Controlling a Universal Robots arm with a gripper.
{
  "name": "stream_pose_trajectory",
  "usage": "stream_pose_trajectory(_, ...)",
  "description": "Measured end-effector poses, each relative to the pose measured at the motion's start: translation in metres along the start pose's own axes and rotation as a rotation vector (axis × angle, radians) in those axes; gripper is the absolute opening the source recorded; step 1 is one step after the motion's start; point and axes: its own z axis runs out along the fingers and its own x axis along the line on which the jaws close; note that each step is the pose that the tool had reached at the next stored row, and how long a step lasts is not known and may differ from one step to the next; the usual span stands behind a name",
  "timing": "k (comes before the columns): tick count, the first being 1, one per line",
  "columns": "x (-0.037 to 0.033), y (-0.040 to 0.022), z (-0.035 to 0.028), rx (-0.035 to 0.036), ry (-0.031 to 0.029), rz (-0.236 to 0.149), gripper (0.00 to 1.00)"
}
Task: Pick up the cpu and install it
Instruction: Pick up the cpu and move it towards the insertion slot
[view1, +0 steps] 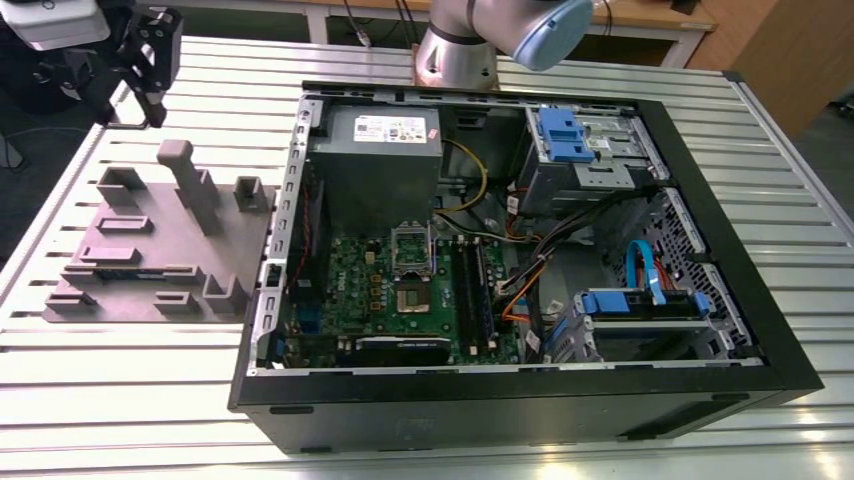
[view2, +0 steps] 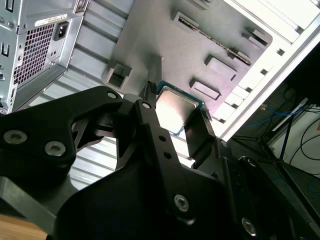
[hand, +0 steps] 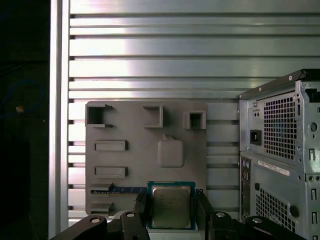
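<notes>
Gripper (hand: 171, 211) is clamped on the cpu (hand: 171, 207), with 1 black finger (hand: 141, 209) against each of 2 opposite edges. In both wrist views the jaws are tight on the chip's sides, and its silvery lid and thin green rim sit squarely between them. The second wrist view shows the same grip: cpu (view2: 175, 109) pinched between the 2 fingers (view2: 150, 100), lid reflecting light. In the exterior view the gripper (view1: 144, 62) hangs in the air over the tabletop's far corner on the exterior view's left, well above the surface. The grey fixture block (view1: 160, 250) lies on the slatted tabletop (view1: 134, 370) near the edge on the exterior view's left, just beside the open PC case (view1: 747, 330). In the first wrist view the fixture block (hand: 145, 135) is underneath the held chip, and a long memory stick (hand: 125, 189) lies in 1 of its slots. Inside the case are the motherboard (view1: 350, 275), the dark socket frame (view1: 407, 245) at its middle and the grey power supply (view1: 380, 150) toward the far side. The socket bracket stands open.
</notes>
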Motion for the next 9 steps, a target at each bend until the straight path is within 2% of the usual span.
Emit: stream_pose_trajectory(9,-0.0026,0.0,0.0,0.0,0.0,0.0,0.47)
